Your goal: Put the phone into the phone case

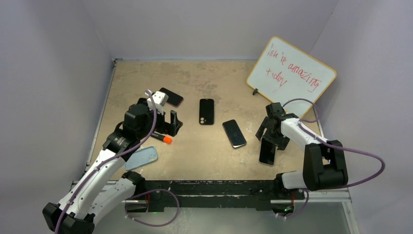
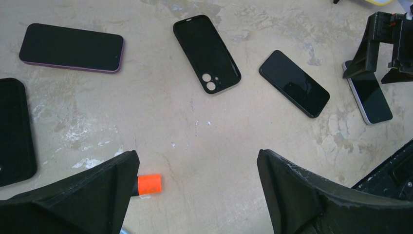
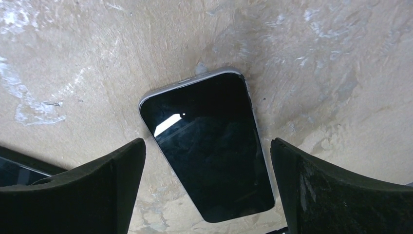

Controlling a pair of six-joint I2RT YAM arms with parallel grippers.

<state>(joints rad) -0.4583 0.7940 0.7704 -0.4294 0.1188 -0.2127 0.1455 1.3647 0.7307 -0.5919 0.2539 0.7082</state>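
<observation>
An empty black phone case (image 1: 206, 111) (image 2: 206, 52) lies on the table with its camera cutout toward the near side. A black phone (image 1: 234, 133) (image 2: 293, 83) lies face up to its right. A silver-edged phone (image 1: 267, 152) (image 3: 209, 146) lies face up directly under my right gripper (image 1: 271, 137) (image 3: 207, 144), which hovers open above it, a finger on each side and touching nothing. My left gripper (image 1: 173, 123) (image 2: 197, 161) is open over bare table, left of the case, holding nothing.
A purple-edged phone (image 1: 171, 96) (image 2: 71, 48) lies at the back left. A light blue case (image 1: 141, 158) sits by the left arm. An orange-capped marker (image 1: 165, 139) (image 2: 149, 184) lies beside the left finger. A whiteboard (image 1: 291, 75) leans at the back right. Another black case (image 2: 14, 131) lies at far left.
</observation>
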